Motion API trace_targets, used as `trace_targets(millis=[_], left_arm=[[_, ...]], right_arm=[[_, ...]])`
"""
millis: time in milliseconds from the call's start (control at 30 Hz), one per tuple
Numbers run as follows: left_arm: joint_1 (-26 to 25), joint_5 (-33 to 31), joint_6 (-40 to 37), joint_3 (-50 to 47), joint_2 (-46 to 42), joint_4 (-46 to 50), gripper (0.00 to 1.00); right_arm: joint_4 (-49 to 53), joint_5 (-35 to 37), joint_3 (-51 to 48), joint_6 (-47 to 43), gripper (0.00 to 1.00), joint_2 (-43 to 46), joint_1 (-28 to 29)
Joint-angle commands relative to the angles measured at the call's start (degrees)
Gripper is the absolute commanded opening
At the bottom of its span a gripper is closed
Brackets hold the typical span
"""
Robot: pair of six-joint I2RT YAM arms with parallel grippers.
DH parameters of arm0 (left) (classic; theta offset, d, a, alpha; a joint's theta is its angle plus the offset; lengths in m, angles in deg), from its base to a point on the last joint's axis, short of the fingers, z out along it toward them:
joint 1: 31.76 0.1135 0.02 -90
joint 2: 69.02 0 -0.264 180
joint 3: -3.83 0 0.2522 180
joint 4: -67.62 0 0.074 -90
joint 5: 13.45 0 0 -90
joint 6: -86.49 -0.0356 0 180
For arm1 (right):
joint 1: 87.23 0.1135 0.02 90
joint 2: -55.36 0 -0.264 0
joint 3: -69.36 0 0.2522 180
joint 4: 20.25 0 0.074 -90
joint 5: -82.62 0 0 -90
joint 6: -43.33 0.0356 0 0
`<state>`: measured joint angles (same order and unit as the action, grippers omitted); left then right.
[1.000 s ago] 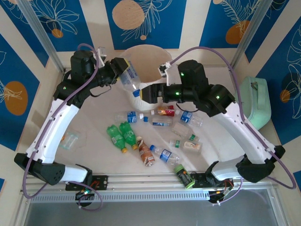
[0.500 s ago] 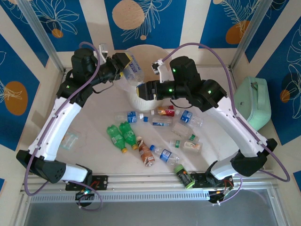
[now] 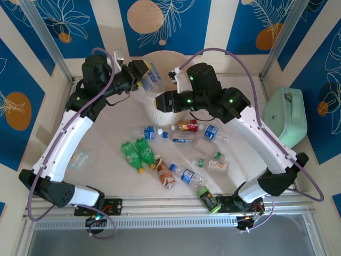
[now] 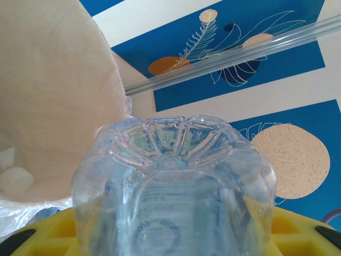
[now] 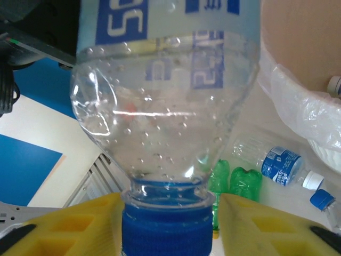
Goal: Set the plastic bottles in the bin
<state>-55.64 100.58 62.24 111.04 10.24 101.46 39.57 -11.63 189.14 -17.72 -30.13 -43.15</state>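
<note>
In the upper centre-left of the overhead view, the left gripper (image 3: 141, 75) pinches a clear plastic bottle with a blue label (image 3: 152, 80) by its body, tilted at the near rim of the round cream-white ribbed bin (image 3: 165, 52). A handover seems to be the step in hand; it calls for the right gripper to close on the cap, then the left letting go. Just right, the right gripper (image 3: 161, 102) closely flanks the bottle's blue cap (image 5: 166, 234); whether its pads press it I cannot tell. From overhead that gripper hides the cap. Loose bottles (image 3: 130, 152) lie lower centre.
</note>
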Motion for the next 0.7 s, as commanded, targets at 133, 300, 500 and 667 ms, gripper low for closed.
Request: trace_targets(millis=[133,300,500,667], left_arm=[[-0.58,1.19,0.07,-0.59,0.10,-1.78,0.44],[-0.56,0.63,-0.02,-1.36,-0.05,-3.12,0.65],[-0.64,-2.26,-6.07,1.49,-1.03,1.10,1.00],[-0.64,-9.50,-13.11,2.60,-3.92,7.50,1.00]], right_arm=[[0.53,0.82,2.35,-1.08,0.37,-0.56,-0.61],[0.61,1.52,2.70,-0.70,0.29,-0.49,-1.42],[1.19,1.67,3.98,0.48,0.26,-0.96,-3.75],[4.88,2.15,9.11,2.44,0.25,-4.42,-7.70]])
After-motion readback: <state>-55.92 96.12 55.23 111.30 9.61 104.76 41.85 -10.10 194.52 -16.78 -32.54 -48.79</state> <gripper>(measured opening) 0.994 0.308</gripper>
